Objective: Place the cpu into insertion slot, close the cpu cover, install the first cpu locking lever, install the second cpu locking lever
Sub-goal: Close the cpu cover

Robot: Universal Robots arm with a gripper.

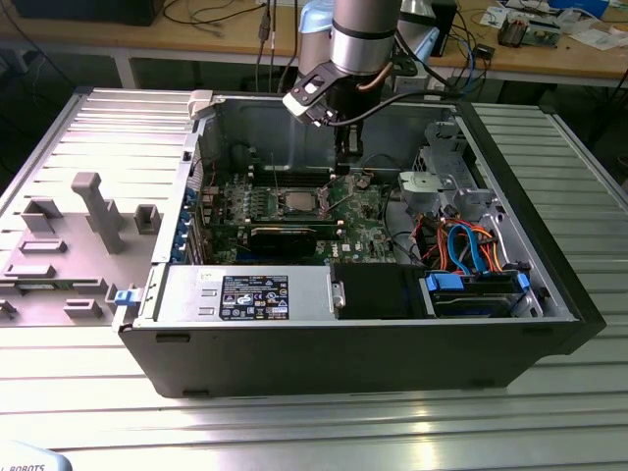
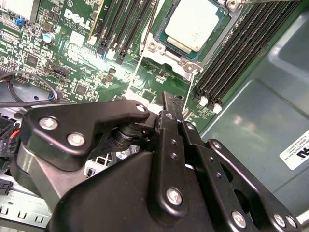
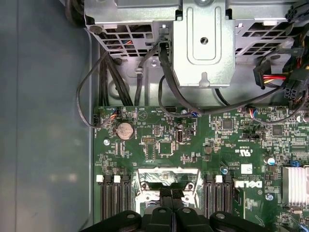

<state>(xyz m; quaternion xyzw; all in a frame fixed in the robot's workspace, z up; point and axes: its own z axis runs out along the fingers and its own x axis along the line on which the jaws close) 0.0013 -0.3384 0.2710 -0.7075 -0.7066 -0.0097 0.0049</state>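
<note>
In the exterior view, grey plastic blocks (image 1: 95, 206) stand at the exterior view's left, beside the open black computer case (image 1: 343, 343). Inside it lies the green motherboard (image 1: 365, 211). The cpu (image 1: 297, 201) sits in the insertion slot. The second wrist view shows it more plainly: the cpu (image 2: 195, 23) is a flat square with a dull silver top, lying in the insertion slot (image 2: 169, 55), which has a shiny metal rim and sits between long black memory slots (image 2: 241, 53).

The first wrist view gives instead a round coin battery (image 3: 125, 130), a perforated steel drive cage (image 3: 203, 43) and the windowed cpu cover (image 3: 166, 173). Whether the cover lies flat I cannot tell.

The gripper (image 1: 344, 165) hangs just to the exterior view's right of the slot. In both wrist views its black fingers (image 2: 172, 104) (image 3: 166, 193) are drawn together and hold nothing, over the board near the slot's corner. Blue and orange cables (image 1: 471, 245) lie furthest to the exterior view's right.
</note>
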